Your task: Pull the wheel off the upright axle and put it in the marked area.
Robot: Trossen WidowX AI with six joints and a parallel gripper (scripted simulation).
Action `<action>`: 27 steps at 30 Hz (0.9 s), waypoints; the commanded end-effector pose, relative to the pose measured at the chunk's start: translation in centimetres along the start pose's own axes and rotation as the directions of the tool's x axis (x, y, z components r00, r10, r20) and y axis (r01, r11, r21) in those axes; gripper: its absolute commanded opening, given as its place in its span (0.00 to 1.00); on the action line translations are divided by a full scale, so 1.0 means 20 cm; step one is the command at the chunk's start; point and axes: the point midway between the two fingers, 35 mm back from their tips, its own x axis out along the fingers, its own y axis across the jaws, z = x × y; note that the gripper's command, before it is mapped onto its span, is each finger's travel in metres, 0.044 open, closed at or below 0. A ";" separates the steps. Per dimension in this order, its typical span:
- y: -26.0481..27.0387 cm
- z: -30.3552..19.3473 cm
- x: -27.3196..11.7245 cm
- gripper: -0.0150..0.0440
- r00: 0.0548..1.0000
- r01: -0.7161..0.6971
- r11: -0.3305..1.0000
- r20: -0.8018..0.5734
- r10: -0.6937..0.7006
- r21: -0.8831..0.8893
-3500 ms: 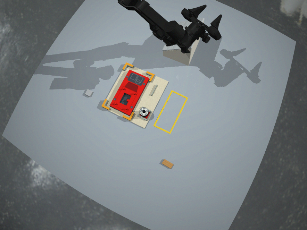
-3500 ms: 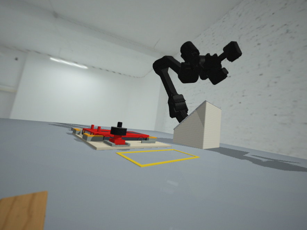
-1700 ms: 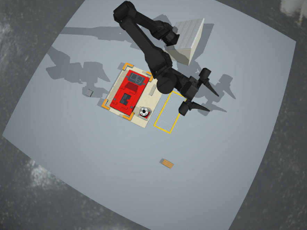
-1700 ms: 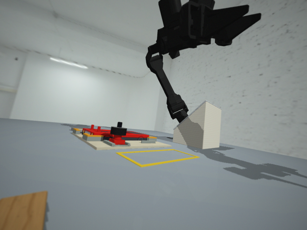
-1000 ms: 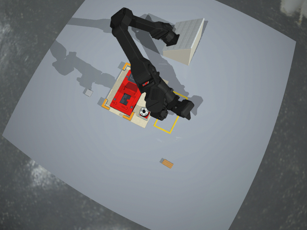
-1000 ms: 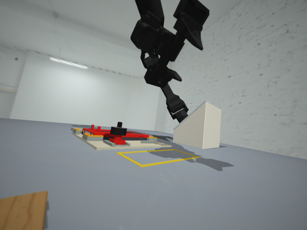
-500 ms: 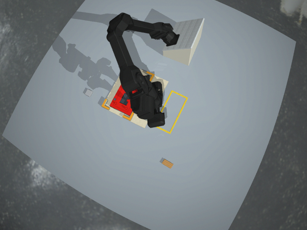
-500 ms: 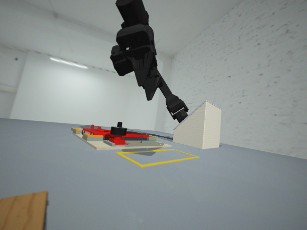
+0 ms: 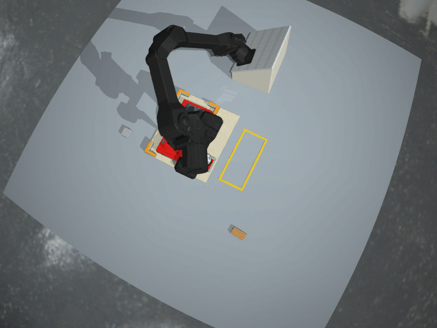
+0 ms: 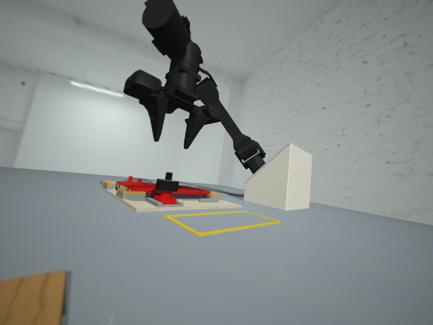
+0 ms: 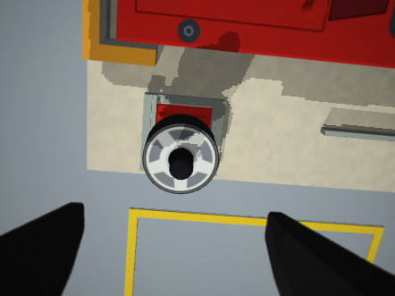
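In the top view, the black two-fingered gripper (image 9: 193, 164) (image 10: 171, 144) (image 11: 177, 219) is over the pale board (image 9: 225, 125) (image 10: 231, 205) (image 11: 112, 127), inward of the table's left corner, and the yellow-outlined rectangle (image 9: 255, 164) (image 10: 224, 230) (image 11: 130, 257) lies beside it. The exterior view shows the fingers well apart, holding and touching nothing, above the black-tyred, silver-spoked wheel (image 9: 208, 158) (image 10: 167, 185) (image 11: 157, 164) on its upright black axle (image 10: 168, 176) (image 11: 180, 164). The wrist view puts the wheel ahead of the fingertips, so the approach seems in hand, calling for centring, then lowering around the tyre.
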 end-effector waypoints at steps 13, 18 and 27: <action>-0.01 -0.03 0.06 0.76 1.000 0.008 1.000 0.023 -0.009 0.028; 0.00 -0.03 0.19 0.76 1.000 0.007 1.000 0.023 -0.008 0.028; -0.01 -0.01 0.38 0.76 1.000 0.007 1.000 0.027 -0.008 0.028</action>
